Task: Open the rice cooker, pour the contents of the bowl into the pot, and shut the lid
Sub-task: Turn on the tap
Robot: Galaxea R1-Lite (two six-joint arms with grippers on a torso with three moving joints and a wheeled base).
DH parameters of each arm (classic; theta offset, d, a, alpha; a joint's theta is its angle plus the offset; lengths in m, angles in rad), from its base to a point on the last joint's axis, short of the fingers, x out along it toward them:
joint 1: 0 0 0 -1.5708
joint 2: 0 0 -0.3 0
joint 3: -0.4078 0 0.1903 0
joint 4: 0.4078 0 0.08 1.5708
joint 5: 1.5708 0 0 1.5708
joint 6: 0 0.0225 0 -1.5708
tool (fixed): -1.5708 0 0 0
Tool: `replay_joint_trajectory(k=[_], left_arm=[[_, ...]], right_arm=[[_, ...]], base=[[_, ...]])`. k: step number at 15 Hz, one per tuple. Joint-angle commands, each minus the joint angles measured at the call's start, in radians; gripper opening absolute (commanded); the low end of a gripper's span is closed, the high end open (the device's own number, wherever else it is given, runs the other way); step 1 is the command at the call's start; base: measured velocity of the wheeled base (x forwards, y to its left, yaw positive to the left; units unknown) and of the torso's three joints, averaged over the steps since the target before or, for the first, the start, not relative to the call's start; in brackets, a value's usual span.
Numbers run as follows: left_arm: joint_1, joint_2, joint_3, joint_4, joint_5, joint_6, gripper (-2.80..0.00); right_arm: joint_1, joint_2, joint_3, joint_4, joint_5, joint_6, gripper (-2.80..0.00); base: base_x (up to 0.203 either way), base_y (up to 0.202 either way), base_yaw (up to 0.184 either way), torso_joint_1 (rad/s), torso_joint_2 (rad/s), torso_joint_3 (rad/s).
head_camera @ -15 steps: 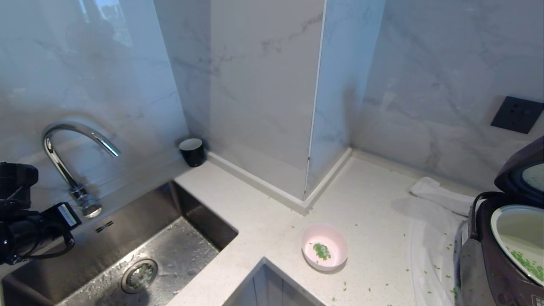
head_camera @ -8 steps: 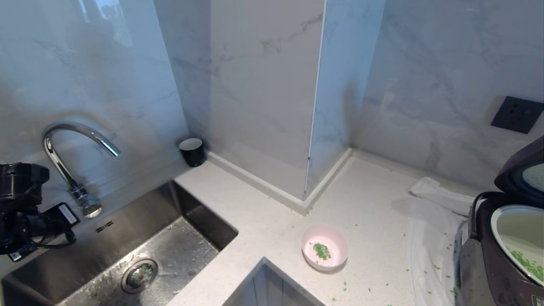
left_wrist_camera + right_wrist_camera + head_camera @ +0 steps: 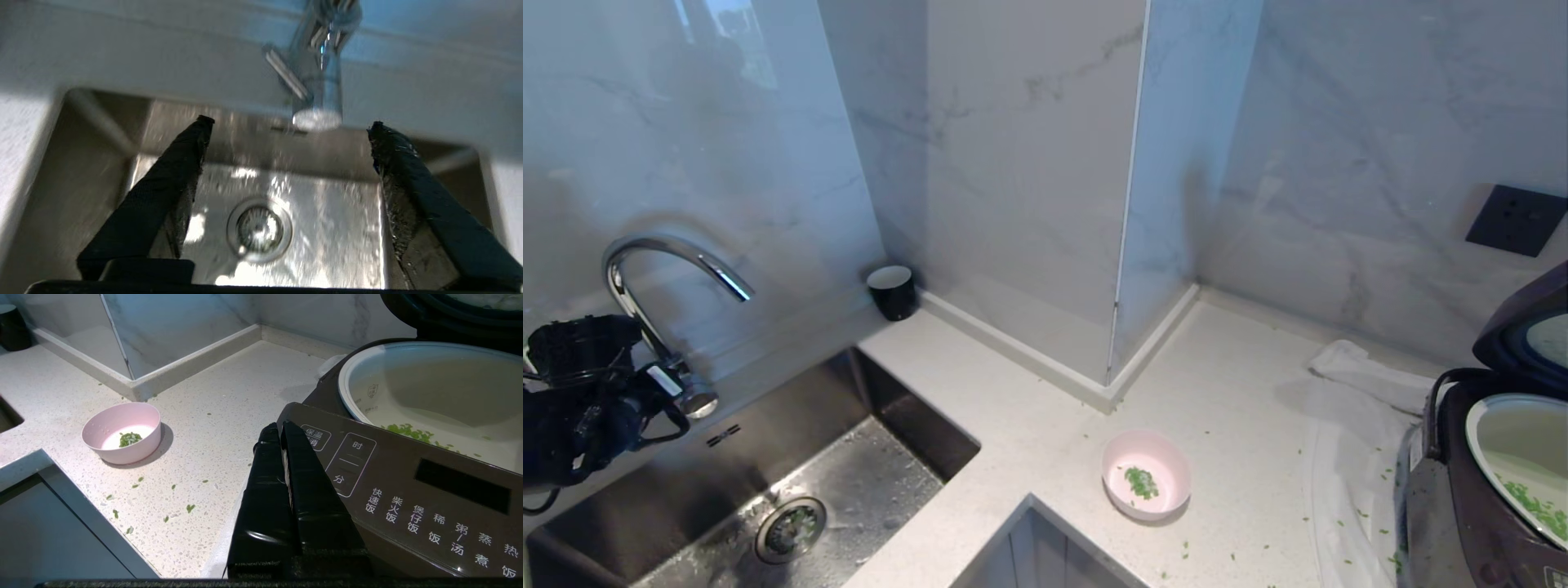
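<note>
Far right of left gripper point(image 3: 288, 126), bowl point(image 3: 1146, 474)

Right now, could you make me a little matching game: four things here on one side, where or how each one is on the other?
Things:
1. bowl
2. lid
3. left gripper
4. black cup

States:
A. standing in the wall corner
B. open above the sink
C. raised
D. on the counter, few green bits inside

Pairs: 1-D, 2-C, 3-B, 4-A

Glossy grey-veined marble walls point(image 3: 1029, 163) meet a speckled white countertop point(image 3: 1217, 392); a steel sink point(image 3: 792, 482) with chrome tap point(image 3: 645, 294) sits left, a dark socket point(image 3: 1515, 219) right.
</note>
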Motion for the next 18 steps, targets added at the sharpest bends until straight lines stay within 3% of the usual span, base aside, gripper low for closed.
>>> replay_joint_trajectory(k=[1, 8, 16, 17, 18], left_arm=[[0.009, 0.085, -0.032, -0.013, 0.005, -0.003, 0.0], [0.078, 0.203, -0.179, -0.004, 0.005, 0.002, 0.0], [0.087, 0.22, -0.258, 0.054, 0.006, 0.001, 0.0], [0.087, 0.222, -0.271, 0.077, 0.006, 0.0, -0.56], [0.088, 0.231, -0.283, 0.089, 0.008, -0.001, -2.8]], right_arm=[[0.0, 0.0, 0.0, 0.0, 0.001, 0.0, -2.8], [0.0, 0.0, 0.0, 0.0, 0.001, 0.0, -2.8], [0.0, 0.0, 0.0, 0.0, 0.001, 0.0, -2.8], [0.0, 0.0, 0.0, 0.0, 0.001, 0.0, -2.8], [0.0, 0.0, 0.0, 0.0, 0.001, 0.0, -2.8]], base=[[0.0, 0.0, 0.0, 0.0, 0.0, 0.0], [0.0, 0.0, 0.0, 0.0, 0.0, 0.0], [0.0, 0.0, 0.0, 0.0, 0.0, 0.0], [0.0, 0.0, 0.0, 0.0, 0.0, 0.0], [0.0, 0.0, 0.0, 0.0, 0.0, 0.0]])
